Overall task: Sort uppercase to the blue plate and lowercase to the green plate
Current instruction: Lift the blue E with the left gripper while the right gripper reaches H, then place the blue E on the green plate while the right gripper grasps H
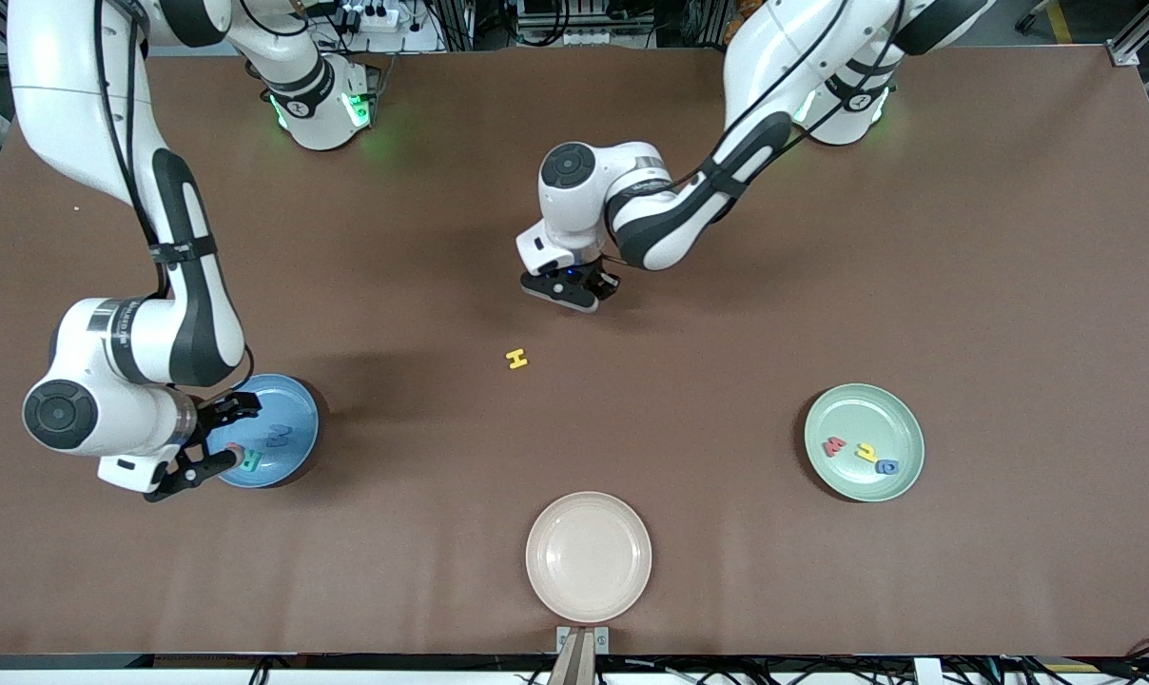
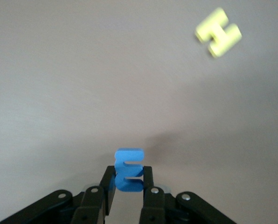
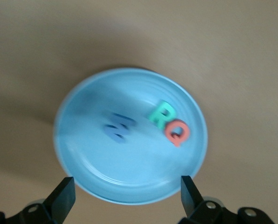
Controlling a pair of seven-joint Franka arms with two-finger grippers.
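Apparently level left gripper (image 2: 128,183), blue m (image 2: 128,170) pinched.

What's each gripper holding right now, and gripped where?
Left gripper over bare table: shut on the blue m, pinched by its lower sides, top protruding. Right gripper over the blue plate: open, holding nothing.
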